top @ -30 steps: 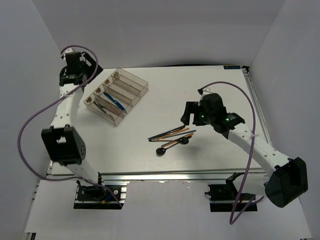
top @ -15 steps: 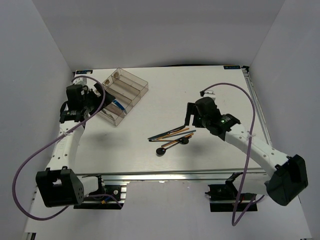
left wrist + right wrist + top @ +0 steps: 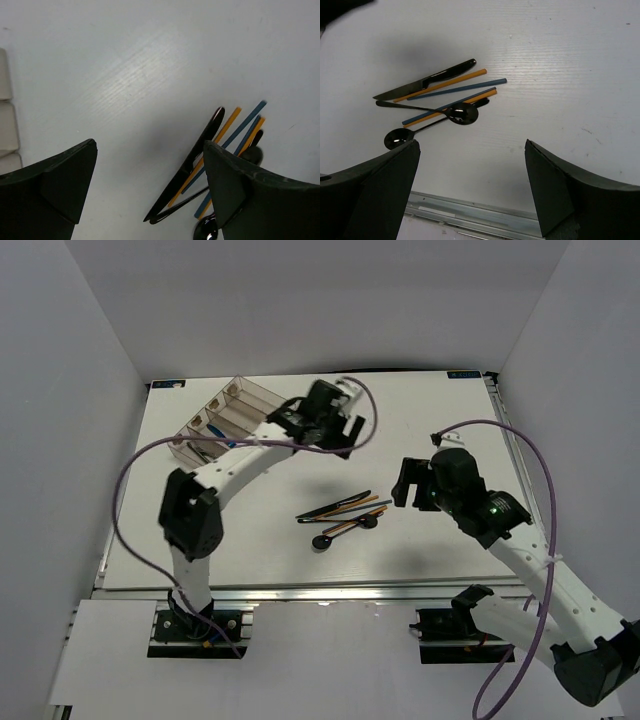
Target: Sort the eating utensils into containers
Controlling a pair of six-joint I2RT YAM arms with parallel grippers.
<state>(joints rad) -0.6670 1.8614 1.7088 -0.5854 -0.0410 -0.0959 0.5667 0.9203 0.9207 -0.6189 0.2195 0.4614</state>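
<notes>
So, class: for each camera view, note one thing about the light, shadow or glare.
Right wrist view: bright glints on the black spoons, and a soft shadow on the table at upper left. Left wrist view: the left pincer shows fingers near-black, detail lost. Top view: even light, with a faint arm shadow beside the utensils.

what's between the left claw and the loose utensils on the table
Nothing but bare table between the left claw and the loose utensils; the left wrist view shows it.
</notes>
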